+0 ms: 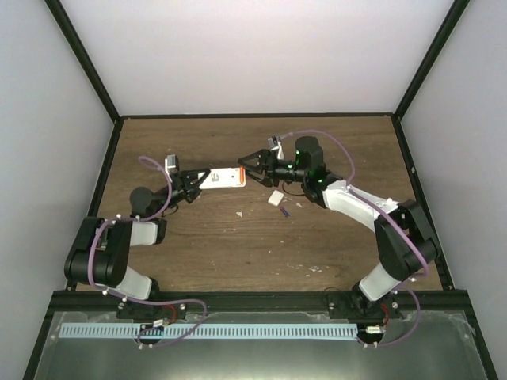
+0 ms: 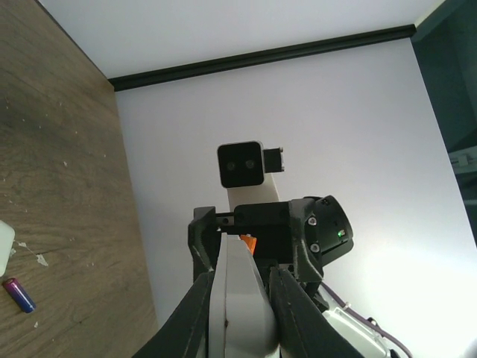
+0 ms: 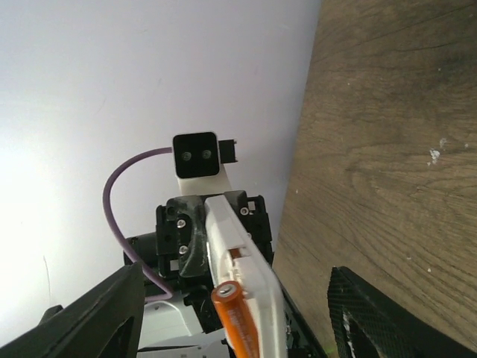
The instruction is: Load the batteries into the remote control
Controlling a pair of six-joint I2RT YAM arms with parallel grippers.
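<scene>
My left gripper (image 1: 204,179) is shut on the white remote control (image 1: 222,179) and holds it above the table, its free end towards the right arm. In the left wrist view the remote (image 2: 238,298) stands between my fingers. The orange battery (image 3: 238,321) lies against the remote's open back (image 3: 237,253); its tip shows in the left wrist view (image 2: 250,244). My right gripper (image 1: 247,170) is partly open around the remote's end, touching nothing. The purple battery (image 1: 284,211) lies on the table, also in the left wrist view (image 2: 19,294).
A small white square cover (image 1: 276,198) lies on the wooden table (image 1: 238,253) just beside the purple battery; its edge shows in the left wrist view (image 2: 4,246). Pale wood chips (image 1: 240,213) dot the table. White walls with black frame posts (image 1: 83,59) enclose the table.
</scene>
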